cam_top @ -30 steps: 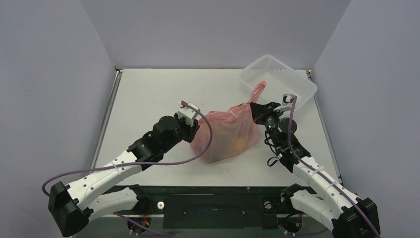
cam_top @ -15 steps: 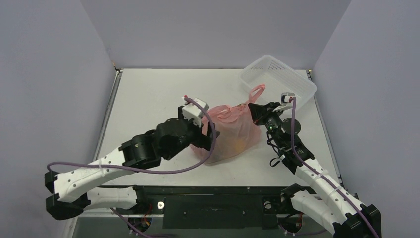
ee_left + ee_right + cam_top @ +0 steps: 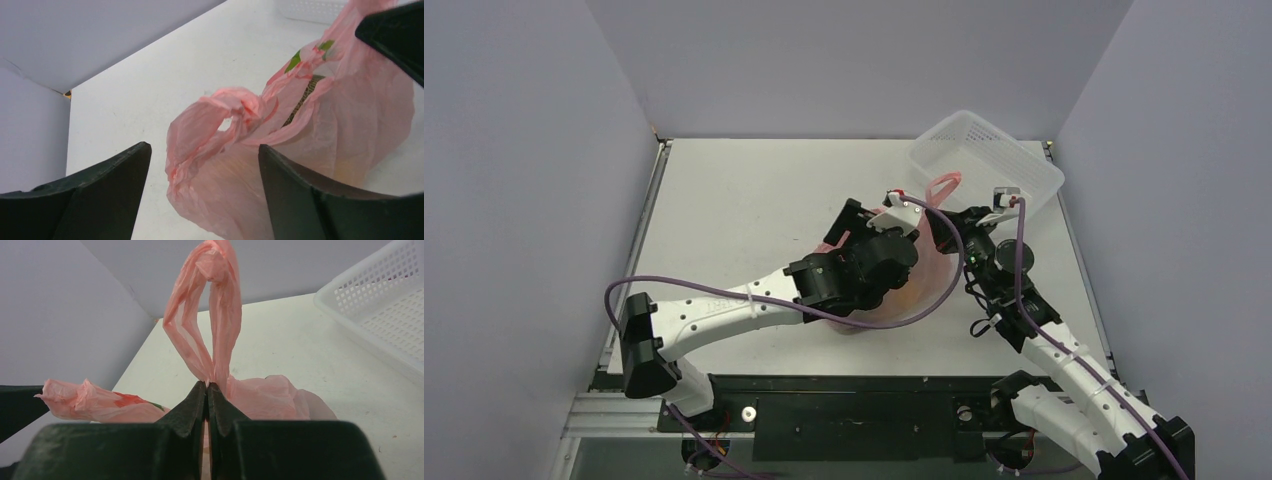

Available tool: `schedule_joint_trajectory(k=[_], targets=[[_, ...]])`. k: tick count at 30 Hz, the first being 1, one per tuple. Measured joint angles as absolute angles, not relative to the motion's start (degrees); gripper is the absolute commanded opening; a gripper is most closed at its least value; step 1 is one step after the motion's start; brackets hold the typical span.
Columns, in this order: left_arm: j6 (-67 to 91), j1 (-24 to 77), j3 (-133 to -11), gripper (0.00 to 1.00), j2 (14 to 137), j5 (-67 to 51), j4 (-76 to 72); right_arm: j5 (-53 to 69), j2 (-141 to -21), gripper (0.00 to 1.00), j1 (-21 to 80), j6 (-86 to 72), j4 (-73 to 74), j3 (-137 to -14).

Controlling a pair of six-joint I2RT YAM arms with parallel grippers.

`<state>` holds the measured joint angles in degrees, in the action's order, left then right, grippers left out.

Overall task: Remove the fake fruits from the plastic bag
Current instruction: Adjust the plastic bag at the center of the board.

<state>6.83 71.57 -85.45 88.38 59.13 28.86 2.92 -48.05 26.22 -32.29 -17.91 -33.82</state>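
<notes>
item: plastic bag (image 3: 936,272). thin pink crinkly film with red and green prints, lying on the counter (image 3: 744,200) right of centre, largely covered in the overhead view by the left arm. one handle loop stands upright; the other is crumpled and slack on the bag's left side.

item: fake fruits (image 3: 345,167). inside the bag, seen only as a dim yellowish patch through the film, plus a dark netted surface at the bag's mouth. which fruits they are cannot be told. none lies out on the counter.

item: left end effector (image 3: 202,150). fingers wide apart, gripping nothing. it hangs over the bag, and in its wrist view the slack handle loop shows between the two fingers; contact with the film cannot be told.

item: right end effector (image 3: 207,387). fingers pressed together, clamped on the base of the upright handle loop, which rises above the fingertips.

item: white perforated basket (image 3: 984,150). at the far right corner of the counter, just beyond the bag and apart from it.
</notes>
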Motion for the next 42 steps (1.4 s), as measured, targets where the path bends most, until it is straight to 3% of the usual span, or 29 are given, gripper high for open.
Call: schedule_joint_trajectory(k=[3, 4, 6, 15, 24, 30, 33, 36, 42], targets=[[5.34, 70.94, -87.31, 0.40, 90.56, 60.93, 27.42, 3.05, -47.83, 0.00, 26.22, -32.23, -17.85, -33.82], [5.30, 70.61, -87.77, 0.17, 90.94, 60.95, 27.11, 3.07, -47.75, 0.00, 26.22, -32.21, -17.82, -33.82], [5.50, 69.52, -88.90, 0.00, 91.70, 60.71, 27.11, 3.09, -47.44, 0.00, 26.22, -32.18, -17.63, -33.82], [7.33, 57.95, -92.64, 0.00, 89.86, 51.42, 30.09, 0.82, -52.21, 0.00, 26.22, -34.54, -15.25, -39.62], [8.54, 31.53, -98.28, 0.00, 80.12, 33.61, 35.29, -1.21, -78.72, 0.00, 26.24, -37.71, -14.37, -66.00], [8.99, 25.89, -104.12, 0.00, 75.20, 24.45, 36.77, 0.86, -96.23, 0.00, 27.14, -39.51, -11.38, -88.23], [11.57, 25.91, -99.18, 0.00, 69.73, 20.49, 36.40, 2.66, -99.96, 0.00, 27.81, -39.75, -10.15, -92.73], [16.60, 25.78, -86.43, 0.00, 60.42, 16.58, 35.16, 4.23, -101.25, 0.00, 28.67, -39.62, -9.78, -92.90], [27.29, 25.78, -65.23, 0.00, 47.83, 8.05, 34.81, 4.69, -99.09, 0.00, 30.13, -37.19, -11.07, -81.14]])
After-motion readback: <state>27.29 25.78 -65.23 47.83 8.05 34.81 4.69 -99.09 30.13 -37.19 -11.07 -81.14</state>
